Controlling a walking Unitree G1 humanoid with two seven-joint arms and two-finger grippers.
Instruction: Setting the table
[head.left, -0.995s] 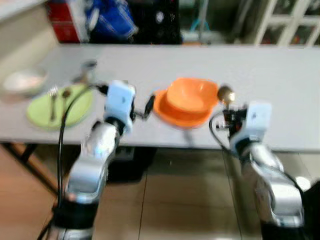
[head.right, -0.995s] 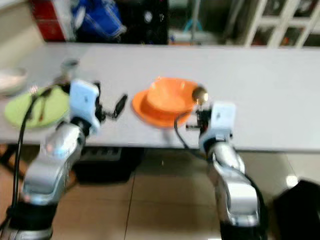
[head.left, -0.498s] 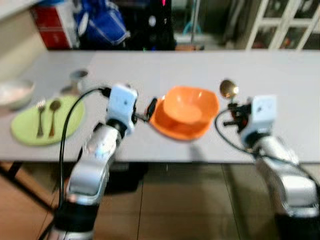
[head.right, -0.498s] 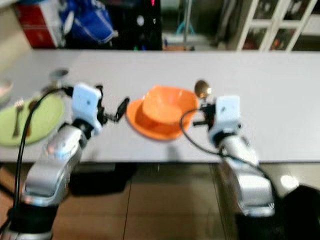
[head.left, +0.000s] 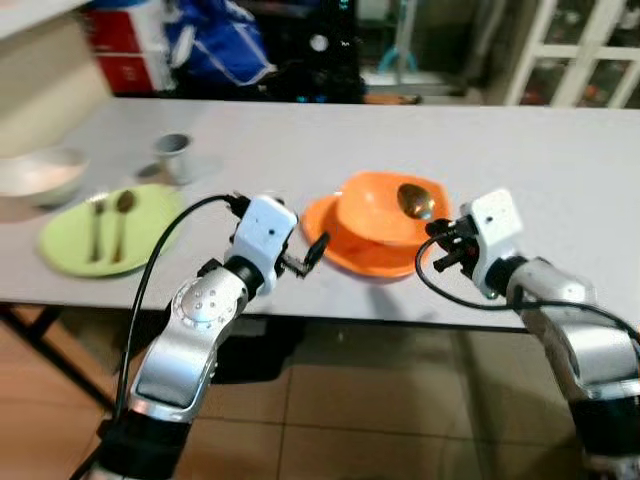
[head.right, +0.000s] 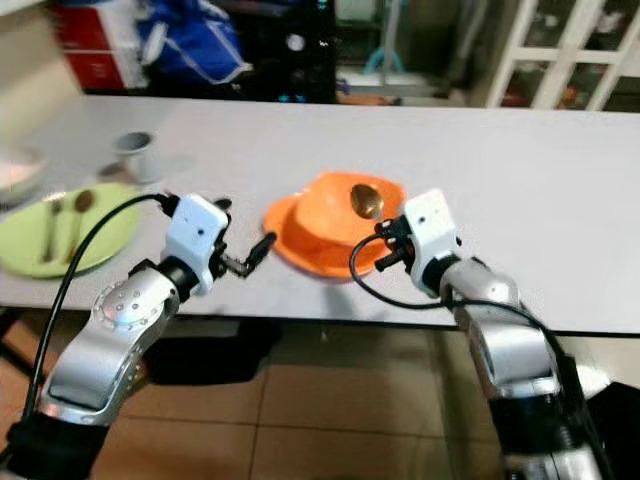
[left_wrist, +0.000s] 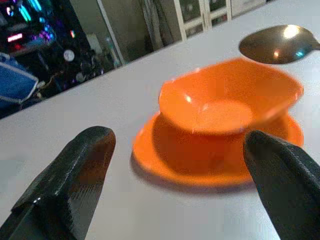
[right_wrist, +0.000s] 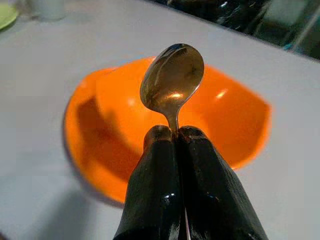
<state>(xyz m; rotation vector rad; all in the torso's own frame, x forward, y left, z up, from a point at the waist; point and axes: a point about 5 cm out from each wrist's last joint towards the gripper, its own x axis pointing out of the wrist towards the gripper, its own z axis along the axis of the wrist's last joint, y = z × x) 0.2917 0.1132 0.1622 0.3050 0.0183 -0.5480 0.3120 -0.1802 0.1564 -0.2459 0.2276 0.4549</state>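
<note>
While the head camera looks down at a long grey table (head.left: 560, 170), the right gripper (head.left: 437, 245) holds a spoon (head.left: 415, 200) with its bowl raised over the orange bowl (head.left: 375, 215), which sits on an orange plate (head.left: 330, 240) near the table's front edge. The left gripper (head.left: 312, 252) hovers just to the left of that plate, its fingers apart and holding nothing. Farther left lie a green plate (head.left: 70, 235) carrying a fork (head.left: 96, 225) and a second spoon (head.left: 122, 215), a small metal cup (head.left: 173, 155) and a white bowl (head.left: 40, 175).

From the left wrist, two black fingers (left_wrist: 75, 170) stand wide apart, framing the orange bowl (left_wrist: 227, 102) on its plate (left_wrist: 175, 165) — the spoon's bowl (left_wrist: 275, 44) hangs above the far rim.

From the right wrist, the fingers (right_wrist: 155, 195) are pressed together on the spoon's thin handle — its bowl (right_wrist: 172, 77) stands up over the orange bowl (right_wrist: 235, 120).
</note>
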